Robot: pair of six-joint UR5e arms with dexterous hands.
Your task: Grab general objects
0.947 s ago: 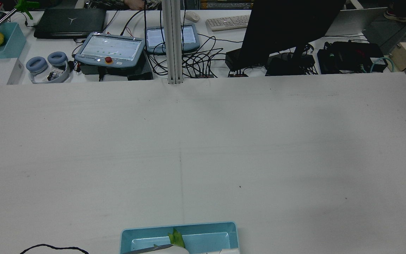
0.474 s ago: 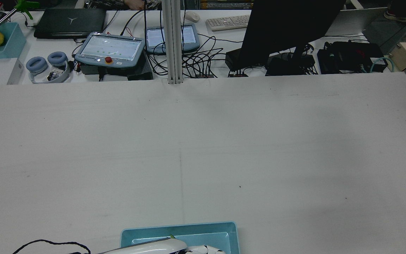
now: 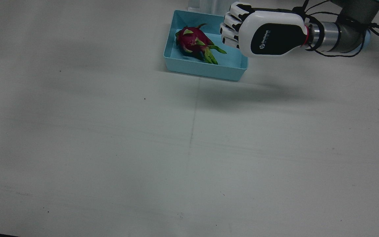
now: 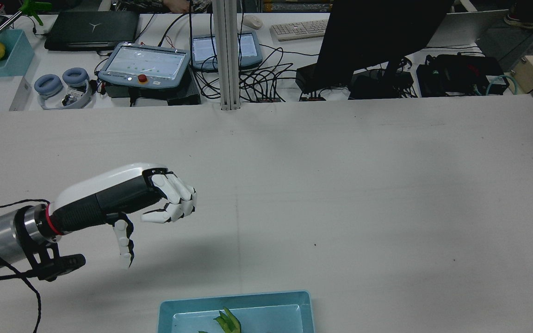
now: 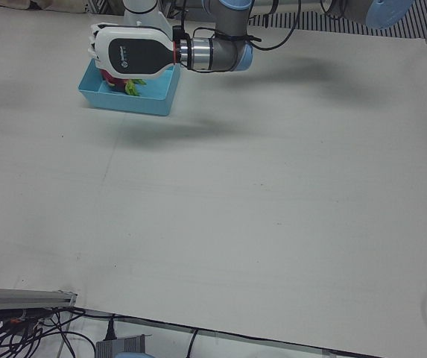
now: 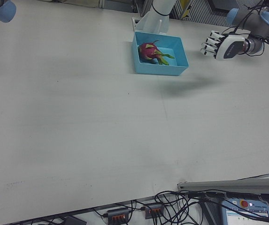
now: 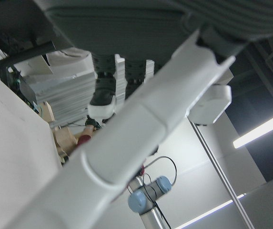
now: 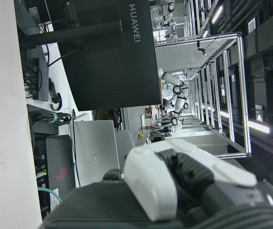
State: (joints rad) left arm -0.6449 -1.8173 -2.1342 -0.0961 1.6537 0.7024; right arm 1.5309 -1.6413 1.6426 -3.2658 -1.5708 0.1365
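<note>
My left hand [image 3: 268, 33] hangs above the table [image 3: 110, 148], clear of the tray [image 3: 206, 70], fingers loosely curled and apart with nothing in them. The dragon fruit [image 3: 194, 42] lies inside the tray. My right hand [image 8: 174, 186] shows only in its own camera; I cannot tell whether it is open or closed.

Dragon fruit [image 4: 226, 322] mostly cut off by rear view's bottom edge; tray [image 4: 174, 307] likewise.
</note>
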